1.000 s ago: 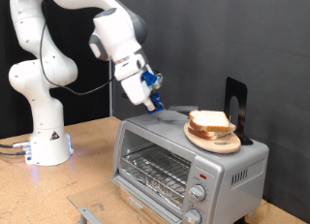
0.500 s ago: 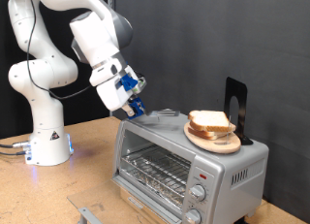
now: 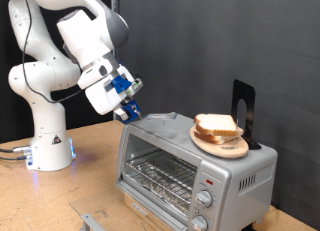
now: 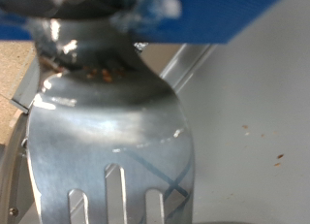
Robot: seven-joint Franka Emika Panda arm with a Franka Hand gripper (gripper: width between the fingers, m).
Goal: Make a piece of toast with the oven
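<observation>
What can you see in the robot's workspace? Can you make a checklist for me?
Surface: wooden table, bare wood around the robot base.
Job's things: oven stands on the table, glass door open, wire rack visible inside; bread slices sit on a round wooden plate on the oven's top.
Clutter: black stand behind the plate; a metal piece at the exterior view's bottom edge.
Grippers: gripper hangs beside the oven's top corner on the exterior view's left, jaws clamped on a metal spatula.
Cables: grey cables run from the robot base.
Surroundings: dark curtain backdrop.

oven (image 3: 195, 163) bottom edge cropped, gripper (image 3: 130, 113) fingers hidden, spatula (image 4: 107, 117) blurred
</observation>
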